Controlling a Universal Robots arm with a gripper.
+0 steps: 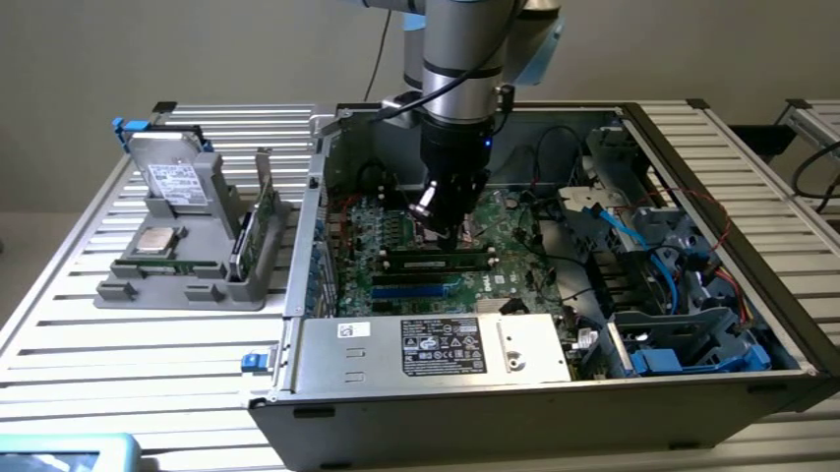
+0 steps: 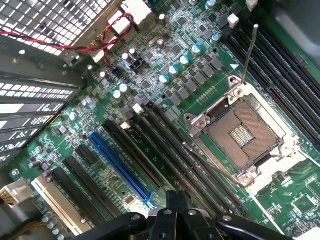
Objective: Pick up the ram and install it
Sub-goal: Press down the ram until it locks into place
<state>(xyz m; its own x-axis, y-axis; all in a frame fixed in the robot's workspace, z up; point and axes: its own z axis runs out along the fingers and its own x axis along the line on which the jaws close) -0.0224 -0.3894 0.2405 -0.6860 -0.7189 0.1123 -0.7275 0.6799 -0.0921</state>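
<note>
In the exterior view my gripper (image 1: pixel 444 234) reaches down inside the open computer case (image 1: pixel 525 398), low over the green motherboard (image 1: pixel 393 231). Just in front of its tips the ram (image 1: pixel 440 264), a slim green stick with black chips, stands lengthwise in a black slot. Whether the tips touch it I cannot tell. In the wrist view the gripper (image 2: pixel 175 197) is shut, its dark fingers (image 2: pixel 170 215) pressed together with nothing visible between them. Beneath them run long black slots (image 2: pixel 165 145) beside the empty processor socket (image 2: pixel 245 135).
A grey fixture (image 1: pixel 184 290) on the slatted table at the exterior view's left holds a square silver chip (image 1: pixel 157 239) and an upright green card (image 1: pixel 270 221). The case also holds the power supply (image 1: pixel 434 346), blue cables (image 1: pixel 663 265) and drive cages (image 1: pixel 683 339). A blue slot (image 2: pixel 120 167) runs parallel to the black slots.
</note>
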